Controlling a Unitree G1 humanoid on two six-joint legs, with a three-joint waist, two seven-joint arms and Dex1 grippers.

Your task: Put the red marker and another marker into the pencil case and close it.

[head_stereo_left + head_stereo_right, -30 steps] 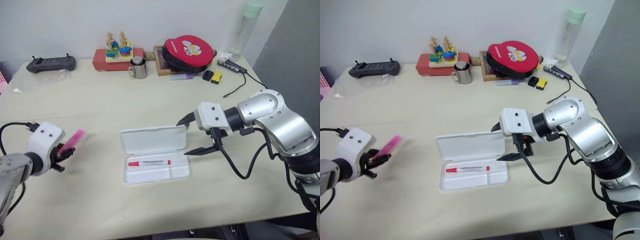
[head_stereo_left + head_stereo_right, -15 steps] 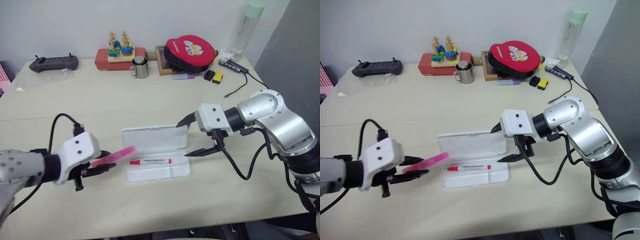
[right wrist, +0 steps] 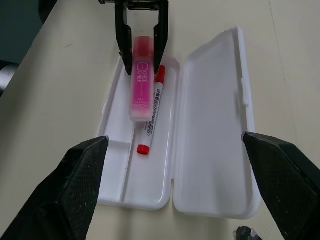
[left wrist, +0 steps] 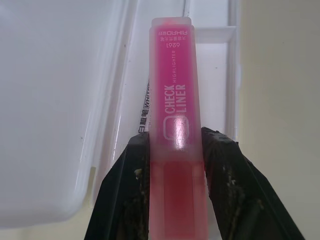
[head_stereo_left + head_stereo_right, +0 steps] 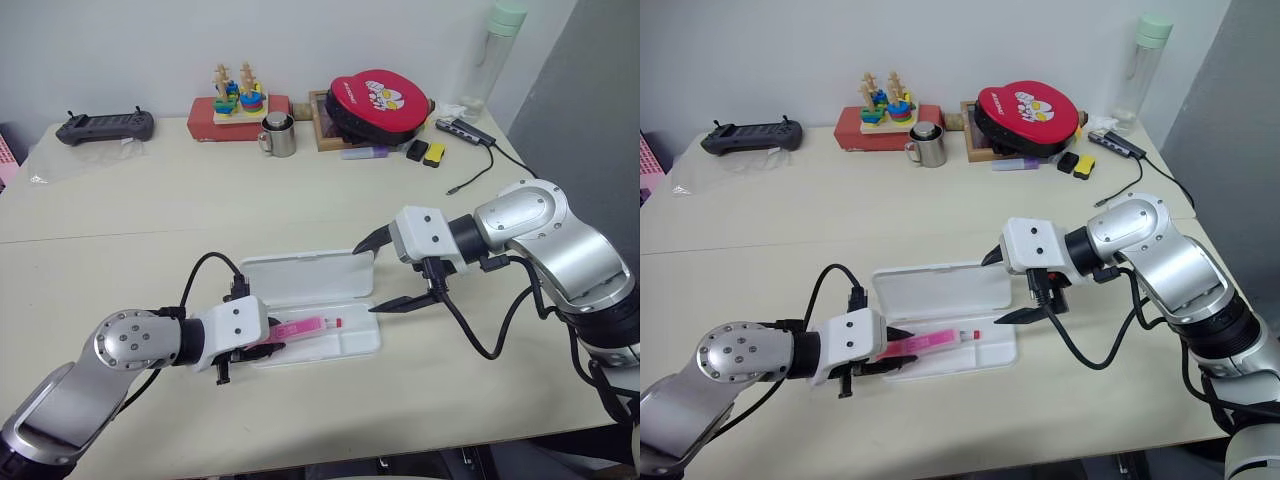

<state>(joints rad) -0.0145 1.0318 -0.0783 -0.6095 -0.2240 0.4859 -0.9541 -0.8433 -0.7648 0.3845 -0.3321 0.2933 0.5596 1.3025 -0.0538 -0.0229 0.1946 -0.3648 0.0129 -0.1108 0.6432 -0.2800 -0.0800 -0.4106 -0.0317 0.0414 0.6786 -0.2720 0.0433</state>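
Now clamped in left claw [image 5: 883, 352]: pink highlighter [image 3: 139, 90], light, rigid, slick; best pinched across flat sides. Hovering over pencil case [image 3: 212, 105] tray beside red marker [image 3: 153, 112]. Right claw [image 5: 388, 270] spread, empty.

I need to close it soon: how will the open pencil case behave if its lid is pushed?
The pencil case looks like thin, stiff plastic, so probably light and apt to slide on the smooth table. Its lid lies flat open, so it should swing on its hinge, not flex. The left hand holds the pink highlighter over the tray.
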